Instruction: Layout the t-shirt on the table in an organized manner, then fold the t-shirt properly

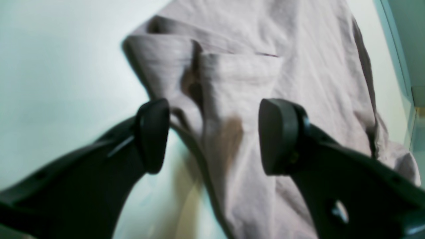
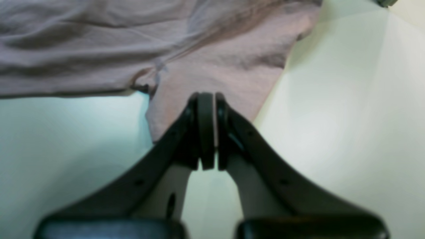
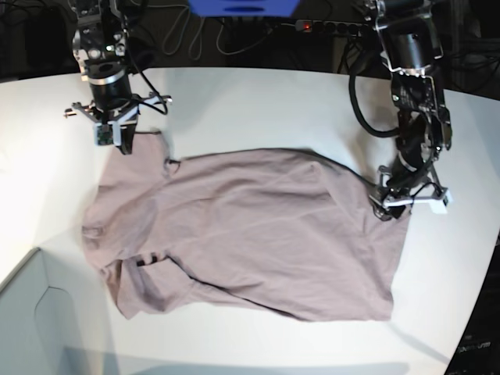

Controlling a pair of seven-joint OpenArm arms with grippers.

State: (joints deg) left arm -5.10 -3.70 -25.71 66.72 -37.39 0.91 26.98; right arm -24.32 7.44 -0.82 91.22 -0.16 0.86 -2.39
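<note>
Obscuring t-shirt (image 2: 232, 66) corner: right gripper (image 2: 208, 132)

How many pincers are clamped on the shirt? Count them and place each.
0. The right pincer is shut above a corner of the mauve cloth t-shirt; the left pincer stands open above its hem edge.

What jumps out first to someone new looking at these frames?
The mauve t-shirt sprawls rumpled across the middle of the white table. The right gripper is shut above a sleeve corner at the base view's upper left. The left gripper stands open over the shirt's opposite edge.
</note>
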